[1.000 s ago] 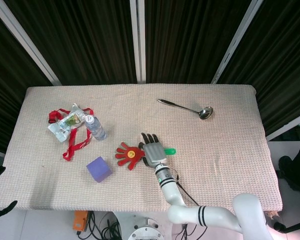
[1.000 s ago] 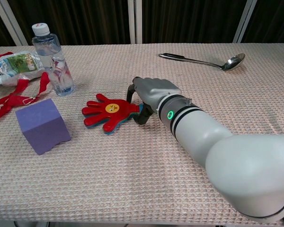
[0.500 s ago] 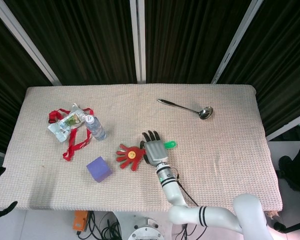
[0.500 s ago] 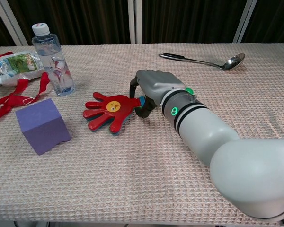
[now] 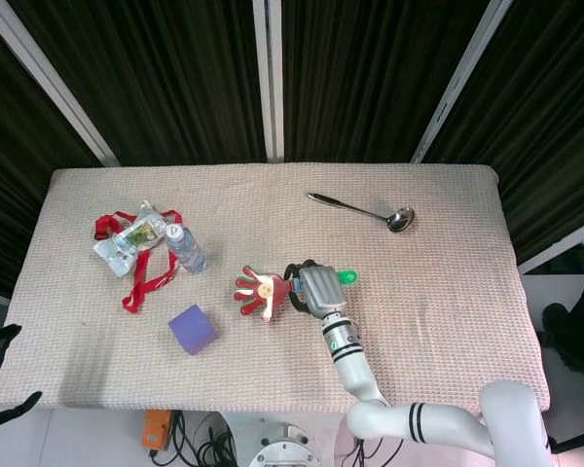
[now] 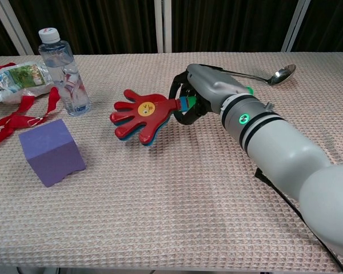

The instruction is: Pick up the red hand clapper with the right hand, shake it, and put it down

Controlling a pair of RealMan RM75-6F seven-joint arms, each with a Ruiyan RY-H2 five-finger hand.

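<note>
Your right hand (image 6: 208, 91) gripping red plastic hand clapper (image 6: 142, 116) by handle, fingers curled round it, clapper lifted off beige woven tablecloth (image 6: 160, 217), palm-end pointing left.

- A robot test stand in a lab or studio, not a home.
- Black curtains (image 5: 370, 78) with pale upright posts (image 5: 267, 78) close off the back.
- The table (image 5: 448, 292) wears a beige waffle-weave cloth.
- Cables and an orange box (image 5: 157, 426) show on the floor below its front edge.
</note>
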